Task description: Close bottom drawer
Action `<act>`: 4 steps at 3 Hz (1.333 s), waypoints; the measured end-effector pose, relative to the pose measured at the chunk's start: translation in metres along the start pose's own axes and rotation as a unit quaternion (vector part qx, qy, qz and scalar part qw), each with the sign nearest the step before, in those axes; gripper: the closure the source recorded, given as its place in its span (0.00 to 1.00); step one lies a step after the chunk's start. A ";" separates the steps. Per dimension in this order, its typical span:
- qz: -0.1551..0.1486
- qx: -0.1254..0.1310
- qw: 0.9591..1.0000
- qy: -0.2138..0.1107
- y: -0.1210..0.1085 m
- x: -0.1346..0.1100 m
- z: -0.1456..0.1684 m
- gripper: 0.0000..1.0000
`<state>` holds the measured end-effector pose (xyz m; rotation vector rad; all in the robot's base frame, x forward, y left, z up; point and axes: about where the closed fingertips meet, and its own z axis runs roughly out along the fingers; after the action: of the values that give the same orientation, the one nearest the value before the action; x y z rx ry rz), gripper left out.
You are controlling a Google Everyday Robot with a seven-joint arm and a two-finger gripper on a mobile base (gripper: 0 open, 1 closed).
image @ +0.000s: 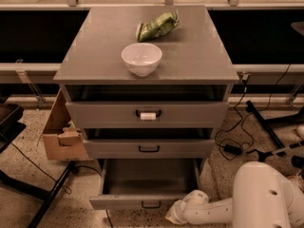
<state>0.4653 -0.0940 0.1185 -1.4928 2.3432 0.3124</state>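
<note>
The bottom drawer of the grey cabinet is pulled far out and shows its bare grey inside. Its short front panel carries a small black loop handle. My gripper, at the end of the white arm, is low at the drawer front's right end, next to its corner. I cannot tell whether it touches the panel. The two drawers above stand slightly out, the top one with a white-tagged handle.
A white bowl and a green bag lie on the cabinet top. A cardboard box sits to the cabinet's left. Black cables and stand legs lie on the floor to the right.
</note>
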 end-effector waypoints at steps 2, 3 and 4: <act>-0.023 0.030 0.999 -0.011 -0.037 -0.013 0.000 1.00; -0.050 0.067 0.996 -0.032 -0.091 -0.030 -0.002 1.00; -0.051 0.070 0.996 -0.034 -0.094 -0.030 -0.003 1.00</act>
<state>0.5613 -0.1094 0.1328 -1.5028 2.1799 0.1674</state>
